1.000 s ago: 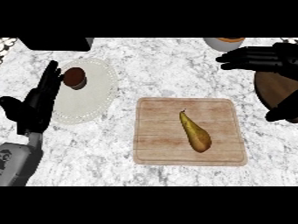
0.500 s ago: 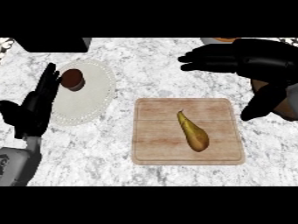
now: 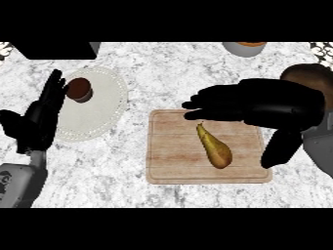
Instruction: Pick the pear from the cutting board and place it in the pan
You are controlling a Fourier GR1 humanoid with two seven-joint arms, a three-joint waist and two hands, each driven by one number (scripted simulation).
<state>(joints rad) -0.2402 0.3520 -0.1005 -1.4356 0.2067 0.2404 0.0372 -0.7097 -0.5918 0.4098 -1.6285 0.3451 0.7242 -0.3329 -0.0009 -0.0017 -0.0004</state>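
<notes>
While the right robot hand [image 3: 259, 106] hangs over the far edge of the pale wooden cutting board [image 3: 170, 161], you can see its fingers stretched out flat toward the left and its thumb pointing down along the board's right edge; it grasps nothing. The yellow-brown pear [image 3: 214, 146] lies on the board just below those fingers, its narrow stem end pointing up toward the hand and its fat end toward you, right of the board's middle. You have bare wood to the pear's left and along the near edge.

Behind the right robot hand, the dark brown round pan [image 3: 319, 78] shows only in part, at the right side of the white marbled tabletop [image 3: 169, 83]. Your left robot hand [image 3: 35, 117] rests at the left, fingers straight and upward, released, overlapping the left rim of the round white plate [image 3: 108, 105]. A small dark brown cupcake [image 3: 79, 89] sits on that plate's upper part. Between plate and board runs a strip of open tabletop. At the far edge you see a grey bowl [image 3: 242, 49] and a black box [image 3: 57, 50].
</notes>
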